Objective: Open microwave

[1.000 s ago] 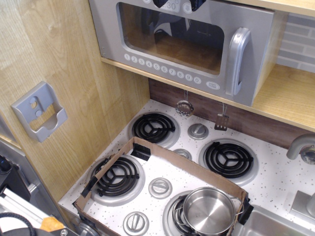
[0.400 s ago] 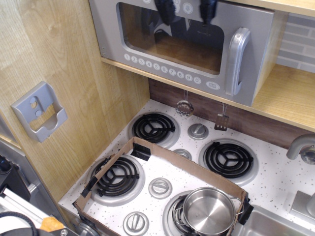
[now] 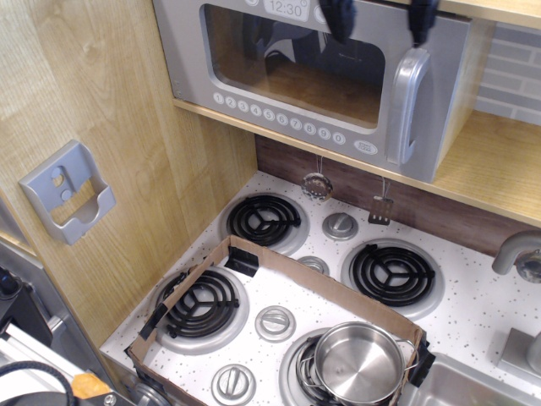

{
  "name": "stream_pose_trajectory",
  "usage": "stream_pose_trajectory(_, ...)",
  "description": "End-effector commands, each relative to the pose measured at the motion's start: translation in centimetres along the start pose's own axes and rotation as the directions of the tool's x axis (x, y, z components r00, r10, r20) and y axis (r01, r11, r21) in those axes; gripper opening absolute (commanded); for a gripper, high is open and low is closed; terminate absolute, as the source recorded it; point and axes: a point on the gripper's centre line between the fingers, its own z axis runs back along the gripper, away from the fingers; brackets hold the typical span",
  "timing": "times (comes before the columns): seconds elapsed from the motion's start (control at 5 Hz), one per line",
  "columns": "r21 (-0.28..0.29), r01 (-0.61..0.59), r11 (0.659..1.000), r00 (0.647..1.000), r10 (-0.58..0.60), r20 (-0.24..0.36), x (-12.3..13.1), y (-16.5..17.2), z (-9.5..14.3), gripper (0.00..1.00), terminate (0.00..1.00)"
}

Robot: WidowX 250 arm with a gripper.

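Gripper (image 3: 380, 19) shifted right toward the microwave (image 3: 313, 76) handle (image 3: 406, 106); fingers (image 3: 340, 17) spread apart, holding nothing

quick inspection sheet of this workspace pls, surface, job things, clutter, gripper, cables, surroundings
surface: speckled white stovetop with four black coil burners.
job's things: grey microwave on the wooden shelf, door shut; silver loop handle at the door's right edge, ungrasped.
clutter: steel pot on the front right burner; cardboard frame lying across the stovetop.
grippers: gripper at the top edge; two dark fingers apart, open, the right one just above the handle.
cables: black cable at the bottom left corner.
surroundings: wood side panel with a grey wall holder; faucet at right.
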Motion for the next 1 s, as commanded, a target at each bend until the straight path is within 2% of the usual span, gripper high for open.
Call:
stream_pose_trajectory(0.0, 0.035, 0.193, 0.981, 0.978, -0.195, 0.075, 0.3, -1.4, 0.1, 1.00, 0.00)
stream_pose_trajectory(0.4, 0.015, 0.194, 0.981, 0.977, -0.195, 0.092, -0.1, -0.5, -2.0, 1.00, 0.00)
stream_pose_trajectory(0.8, 0.004, 0.108, 0.994, 0.990, -0.108, 0.088, -0.3, 0.1, -3.9, 1.00, 0.00)
